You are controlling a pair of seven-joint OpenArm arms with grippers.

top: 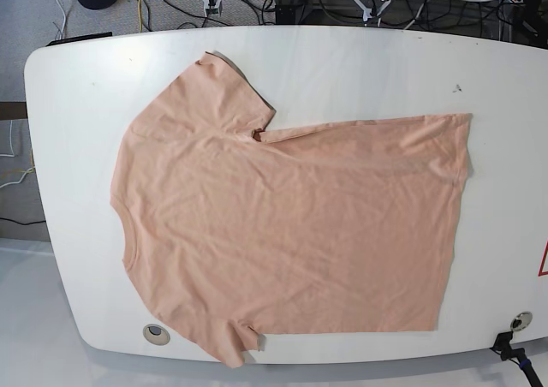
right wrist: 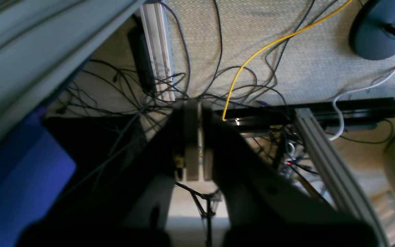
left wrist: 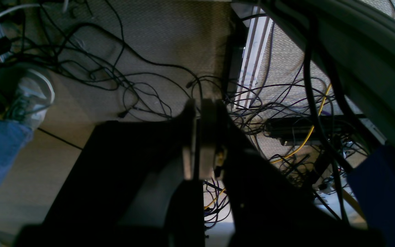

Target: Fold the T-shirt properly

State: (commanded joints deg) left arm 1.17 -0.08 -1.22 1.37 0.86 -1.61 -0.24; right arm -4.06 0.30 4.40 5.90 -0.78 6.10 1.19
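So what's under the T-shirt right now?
The T-shirt lies on the white table, whose surface shows all around it. Whatever part of the tabletop, or anything flat, sits beneath the cloth is covered, so I can't tell.

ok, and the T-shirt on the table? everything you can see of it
The T-shirt is plain peach-pink, short-sleeved, of soft, cotton-looking fabric. It lies unfolded on the white table, neck opening toward the base view's left, hem toward its right. The upper sleeve is spread out; the lower one is bunched near the table's near edge. Light wrinkles run across the body, and the upper side edge looks turned or rumpled, with a small gather beside the sleeve. No gripper touches it.
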